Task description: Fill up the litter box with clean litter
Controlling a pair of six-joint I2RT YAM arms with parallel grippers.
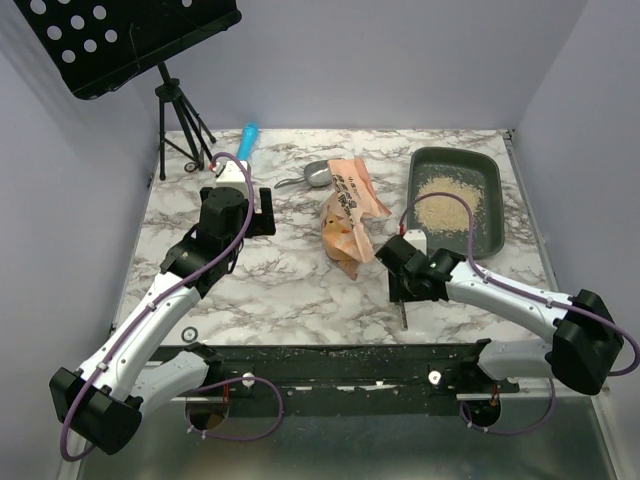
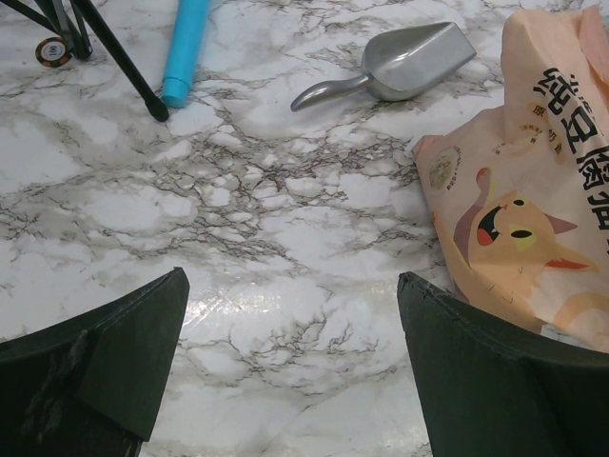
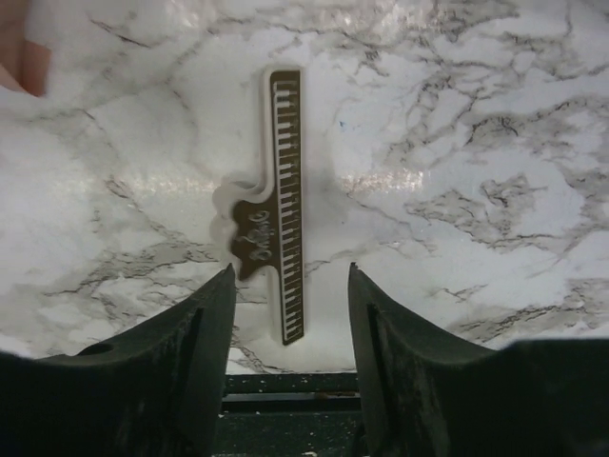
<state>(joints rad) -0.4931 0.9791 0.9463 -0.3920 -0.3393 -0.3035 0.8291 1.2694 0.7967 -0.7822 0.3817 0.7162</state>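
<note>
Under right gripper (image 3: 290, 276): bag clip (image 3: 285, 205) lying flat between parted jaws, not gripped.
Left gripper (image 2: 290, 281): jaws wide, empty.
Litter box (image 1: 455, 163): near right gripper, far-right of it; clean litter (image 1: 445, 205) inside.

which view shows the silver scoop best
Left wrist: the silver scoop lies whole and close up, handle and bowl clear. Top external shows it small beside the orange bag. Right wrist does not show it.

Left arm (image 1: 150, 310), right arm (image 1: 505, 292): white shells, black joints; purple cables (image 1: 236, 156) looped alongside; black scuffed fingers (image 2: 124, 352).
</note>
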